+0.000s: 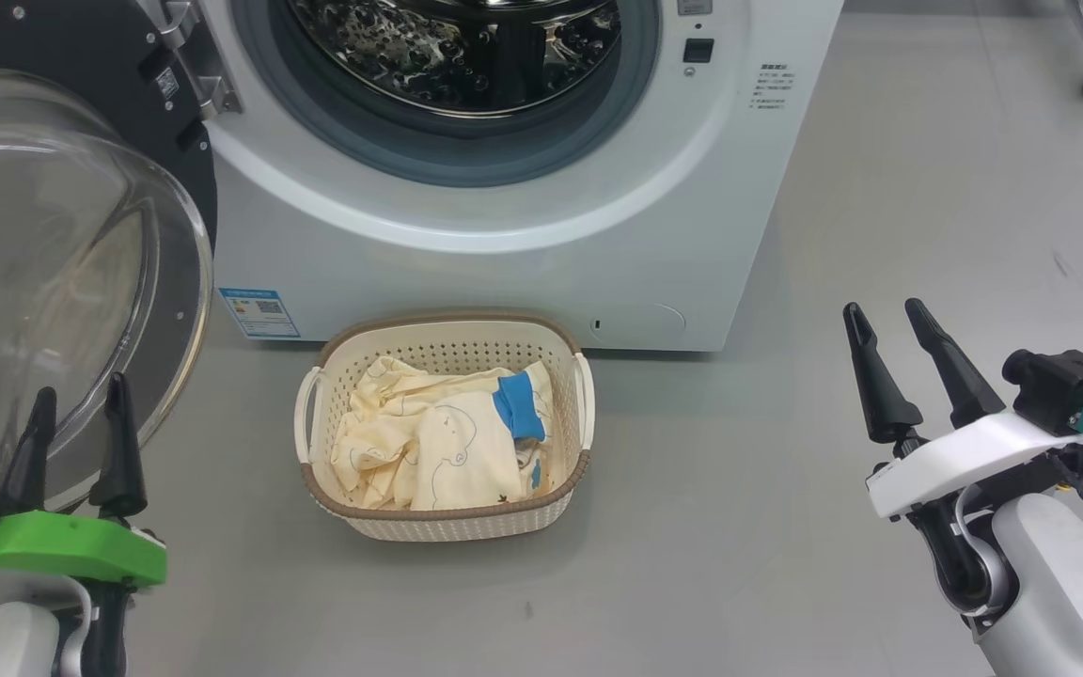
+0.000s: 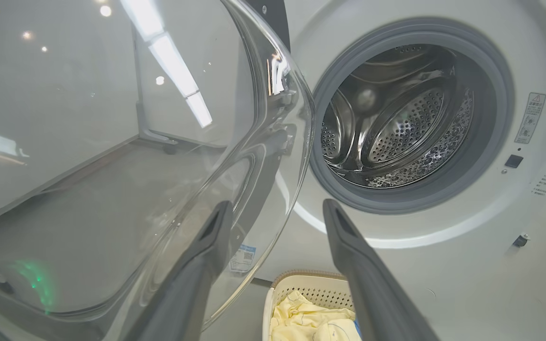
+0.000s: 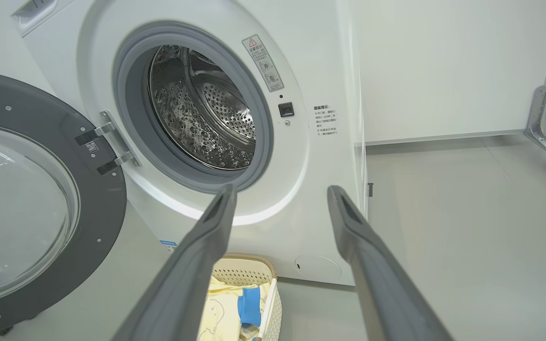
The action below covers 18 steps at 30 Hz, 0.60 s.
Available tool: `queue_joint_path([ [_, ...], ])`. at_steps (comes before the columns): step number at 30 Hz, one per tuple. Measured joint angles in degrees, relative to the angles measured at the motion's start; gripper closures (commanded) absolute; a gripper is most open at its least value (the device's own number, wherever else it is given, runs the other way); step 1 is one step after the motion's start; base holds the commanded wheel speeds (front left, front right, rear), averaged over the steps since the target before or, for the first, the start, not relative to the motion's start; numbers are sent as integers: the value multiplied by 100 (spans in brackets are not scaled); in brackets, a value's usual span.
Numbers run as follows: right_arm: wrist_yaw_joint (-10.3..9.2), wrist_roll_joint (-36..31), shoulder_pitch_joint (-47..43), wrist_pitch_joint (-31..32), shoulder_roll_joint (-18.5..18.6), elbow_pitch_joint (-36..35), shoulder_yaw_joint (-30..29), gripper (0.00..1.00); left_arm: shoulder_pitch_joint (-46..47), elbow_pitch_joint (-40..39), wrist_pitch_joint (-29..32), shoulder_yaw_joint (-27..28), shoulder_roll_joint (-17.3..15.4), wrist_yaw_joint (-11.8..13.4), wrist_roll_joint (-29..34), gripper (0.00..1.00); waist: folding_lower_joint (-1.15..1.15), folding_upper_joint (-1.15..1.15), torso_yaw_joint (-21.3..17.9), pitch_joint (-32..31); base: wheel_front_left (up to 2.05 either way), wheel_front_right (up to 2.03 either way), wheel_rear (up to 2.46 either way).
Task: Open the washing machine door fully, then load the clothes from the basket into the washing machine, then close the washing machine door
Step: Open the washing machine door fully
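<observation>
- The floor (image 1: 786, 489) is grey, smooth and flat.
- The washing machine (image 1: 523, 273) is a big white box standing on the floor. Its round hole has a grey rubber ring (image 1: 410, 155) around it and a shiny steel drum (image 1: 466, 47) full of little holes inside.
- The washing machine door (image 1: 53, 282) is swung wide open to the left. It is round and black, with a bulging clear glass bowl in the middle.
- The basket (image 1: 447, 528) sits on the floor just in front of the machine. It is cream plastic with tiny holes, rounded corners and a brown woven-look rim.
- The clothes (image 1: 438, 442) lie crumpled in the basket. They are soft and pale yellow with thin bear drawings, and one has a bright blue band (image 1: 518, 406).
- The left end effector (image 1: 81, 387), on a green mount, is spread open near the glass bowl and holds nothing.
- The right end effector (image 1: 883, 308), on a white mount, is spread open over the bare floor and holds nothing.
- A blue sticker (image 1: 259, 312) sits low on the machine's left, and a label (image 3: 262, 63) with a red triangle sits by the hole. Their writing is too small to read.
</observation>
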<state>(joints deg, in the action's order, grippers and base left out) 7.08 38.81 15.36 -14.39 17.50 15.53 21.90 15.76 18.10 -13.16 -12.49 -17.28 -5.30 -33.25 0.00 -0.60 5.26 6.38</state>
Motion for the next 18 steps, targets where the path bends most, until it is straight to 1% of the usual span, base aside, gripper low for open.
queue_joint_path([
  [4, 0, -9, -2, 0, 38, -4, -32, 0, -77, -123, -8, -11, 113, 41, 2, 0, 0, 0, -214, -36, 0, 0, 0],
  [10, 0, -16, -10, 0, 78, -31, -111, 0, -182, -229, -51, -53, 151, 51, 43, 0, 0, 0, -500, -107, 0, 0, 0],
  [18, 0, -16, -141, 0, 148, -70, -291, 0, -286, -321, -56, -140, 277, 52, 54, 0, 0, 0, -716, -207, 0, 0, 0],
])
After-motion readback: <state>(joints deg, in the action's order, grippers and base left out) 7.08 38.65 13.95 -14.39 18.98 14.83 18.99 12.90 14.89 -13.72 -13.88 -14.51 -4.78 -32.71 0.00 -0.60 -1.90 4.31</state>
